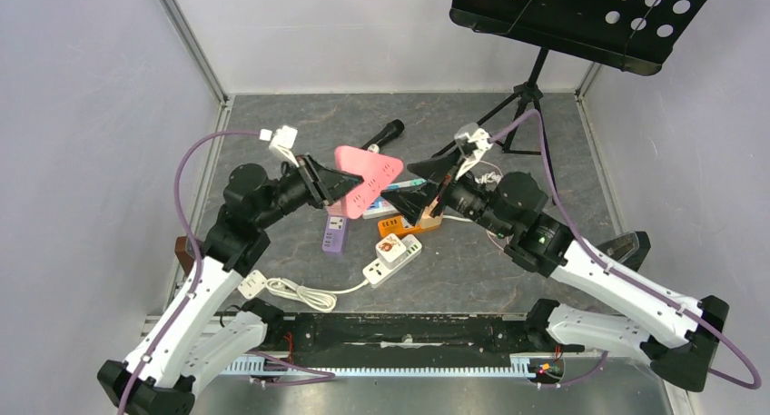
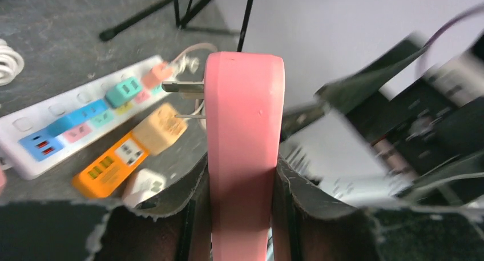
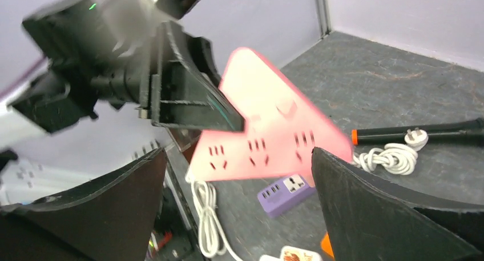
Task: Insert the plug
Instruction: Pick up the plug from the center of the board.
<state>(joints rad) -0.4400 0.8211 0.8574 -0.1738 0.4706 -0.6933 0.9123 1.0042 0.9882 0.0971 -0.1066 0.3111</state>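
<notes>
My left gripper (image 1: 331,183) is shut on a pink triangular power strip (image 1: 368,172) and holds it in the air above the table's middle. In the left wrist view the strip (image 2: 244,118) is edge-on between the pads, with two metal prongs (image 2: 184,88) sticking out of its left face. My right gripper (image 1: 419,190) is wide open and empty, just right of the strip. In the right wrist view the strip's socket face (image 3: 268,141) lies beyond the open fingers (image 3: 365,198). A tan plug block (image 2: 160,129) rests on an orange strip (image 2: 108,164) below.
On the table lie a purple strip (image 1: 334,233), an orange strip (image 1: 392,224), a white strip with coloured sockets (image 2: 74,118), a small white strip (image 1: 392,256) with its cord (image 1: 300,292), and a black torch (image 1: 386,133). A music stand (image 1: 581,15) stands at the back right.
</notes>
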